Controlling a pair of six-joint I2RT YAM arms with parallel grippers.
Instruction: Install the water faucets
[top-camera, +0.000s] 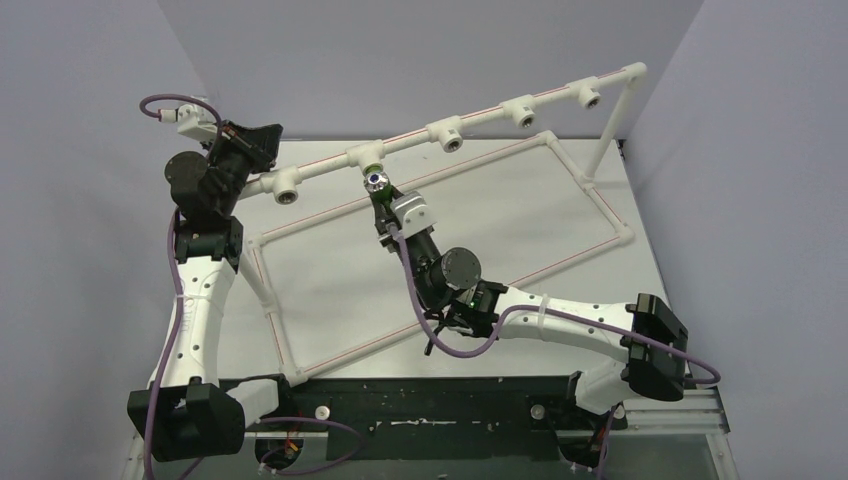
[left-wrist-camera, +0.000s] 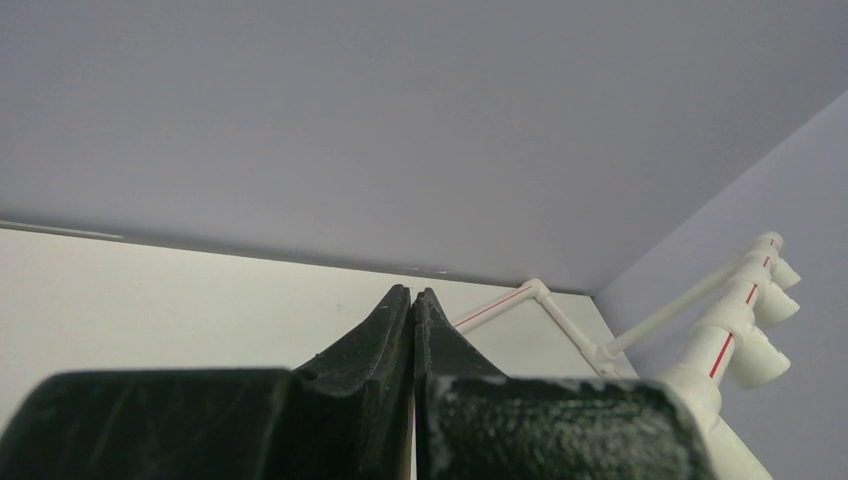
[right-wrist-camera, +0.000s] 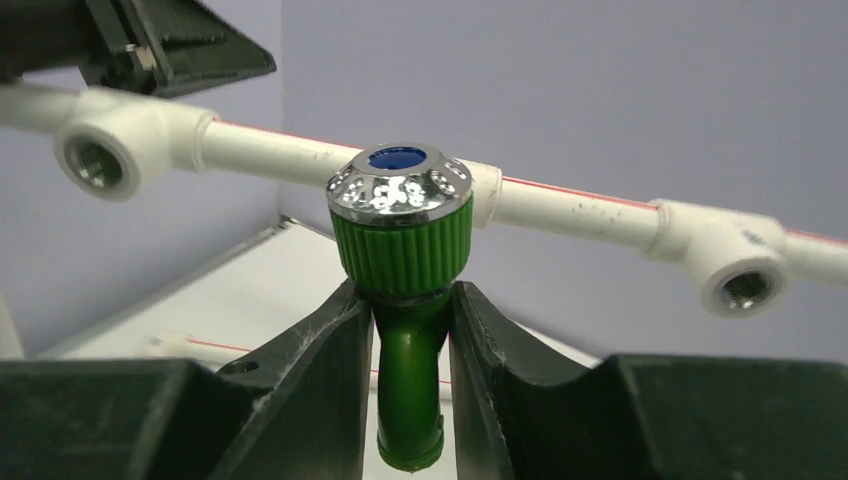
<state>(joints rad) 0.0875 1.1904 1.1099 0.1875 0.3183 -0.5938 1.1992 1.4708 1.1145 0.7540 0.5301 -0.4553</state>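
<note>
The bright-green faucet (top-camera: 373, 180), with a chrome cap and blue centre, sits just under the second white tee (top-camera: 364, 155) of the raised pipe rail. My right gripper (top-camera: 379, 203) is shut on its bent spout. In the right wrist view the fingers (right-wrist-camera: 335, 340) clamp the green spout below the ribbed knob (right-wrist-camera: 401, 235), and the tee is mostly hidden behind the knob. The threaded end is hidden. My left gripper (top-camera: 265, 140) hovers at the rail's left end; its jaws (left-wrist-camera: 413, 298) are shut on nothing.
The white rail (top-camera: 490, 120) carries several empty tees, among them one on the left (right-wrist-camera: 105, 150) and one on the right (right-wrist-camera: 738, 272). A rectangular white pipe frame (top-camera: 590, 190) lies on the table. Grey walls close in behind and on both sides.
</note>
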